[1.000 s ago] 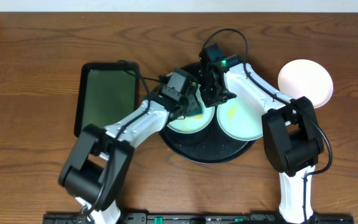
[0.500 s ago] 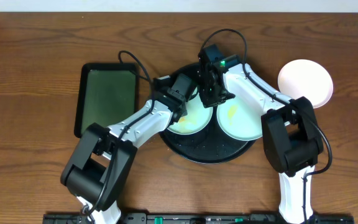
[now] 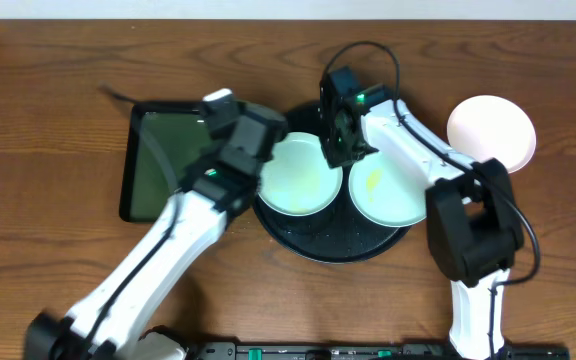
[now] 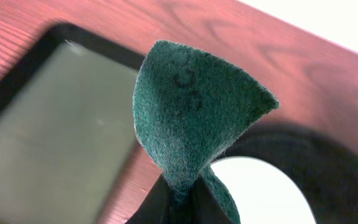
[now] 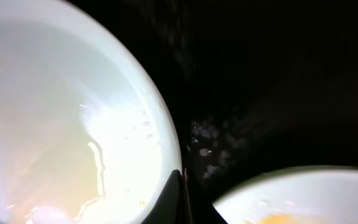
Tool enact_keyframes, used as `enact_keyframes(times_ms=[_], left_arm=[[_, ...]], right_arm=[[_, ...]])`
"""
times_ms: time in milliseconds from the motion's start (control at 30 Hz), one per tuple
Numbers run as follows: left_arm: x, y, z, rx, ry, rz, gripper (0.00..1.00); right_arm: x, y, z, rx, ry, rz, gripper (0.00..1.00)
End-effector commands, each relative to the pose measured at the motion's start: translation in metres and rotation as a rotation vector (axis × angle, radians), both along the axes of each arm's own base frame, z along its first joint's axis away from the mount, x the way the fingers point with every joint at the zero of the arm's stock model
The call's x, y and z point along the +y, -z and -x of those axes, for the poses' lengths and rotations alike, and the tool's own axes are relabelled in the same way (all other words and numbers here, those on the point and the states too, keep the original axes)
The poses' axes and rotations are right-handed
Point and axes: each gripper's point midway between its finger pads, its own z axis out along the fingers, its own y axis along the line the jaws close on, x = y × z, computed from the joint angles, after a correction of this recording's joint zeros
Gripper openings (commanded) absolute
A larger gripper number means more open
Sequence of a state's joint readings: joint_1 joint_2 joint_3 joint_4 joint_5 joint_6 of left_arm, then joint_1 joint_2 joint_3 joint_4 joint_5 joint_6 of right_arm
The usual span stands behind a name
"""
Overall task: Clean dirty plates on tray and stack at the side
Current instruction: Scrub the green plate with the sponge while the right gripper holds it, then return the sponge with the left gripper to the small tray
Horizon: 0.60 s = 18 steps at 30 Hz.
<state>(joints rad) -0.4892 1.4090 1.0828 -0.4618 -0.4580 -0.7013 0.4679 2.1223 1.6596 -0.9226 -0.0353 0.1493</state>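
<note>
One plate (image 3: pixel 491 131) aside, two remaining: our left hand (image 4: pixel 178 198) clamps the scourer (image 4: pixel 194 106), our right hand (image 3: pixel 335 150) a trayed plate (image 3: pixel 296 180).

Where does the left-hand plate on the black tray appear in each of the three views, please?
Overhead: the plate sits centre, on the left half of the tray.
Left wrist: bottom right, under the scouring pad.
Right wrist: fills the left side.
Shared landmark: the black tray around it.
</note>
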Motion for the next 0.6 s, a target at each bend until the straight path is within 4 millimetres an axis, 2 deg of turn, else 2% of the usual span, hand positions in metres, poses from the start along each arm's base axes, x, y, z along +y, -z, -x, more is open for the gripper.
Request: enact_keyframes(times_ms=[0,67,133,200,267,300,367,400,467,567], left_arm=[[0.041,-0.021,0.005,-0.028,-0.080,-0.048,0.08],[0.065,-0.023,0.010,-0.008,-0.128,-0.046,0.07],[0.080,-0.020,0.012,0.031,-0.119,-0.035,0.08],[0.093,-0.013,0.013,0.073,-0.108,-0.006,0.08],[0.108,-0.004,0.014,0.117,-0.096,0.037,0.07],[0.110,-0.003,0.015,0.124,-0.096,0.043,0.07],[0.123,0.000,0.018,0.141,-0.125,0.066,0.07],[0.129,0.001,0.019,0.147,-0.141,0.069,0.08],[0.138,0.003,0.022,0.157,-0.166,0.072,0.07],[0.143,0.005,0.026,0.171,-0.183,0.076,0.08]], right_arm=[[-0.001,-0.083,-0.024,-0.226,-0.059,-0.009,0.01],[-0.012,-0.114,-0.028,-0.333,-0.061,0.063,0.01],[-0.021,-0.147,-0.028,-0.440,-0.080,0.147,0.01],[-0.024,-0.171,-0.024,-0.511,-0.116,0.201,0.01],[-0.018,-0.192,-0.016,-0.560,-0.144,0.197,0.02],[-0.015,-0.193,-0.014,-0.560,-0.145,0.181,0.05],[-0.001,-0.192,-0.006,-0.528,-0.148,0.090,0.29],[0.006,-0.187,-0.003,-0.504,-0.140,0.047,0.35],[0.012,-0.173,0.000,-0.448,-0.099,-0.007,0.37],[0.011,-0.138,-0.003,-0.359,-0.008,-0.006,0.40]])
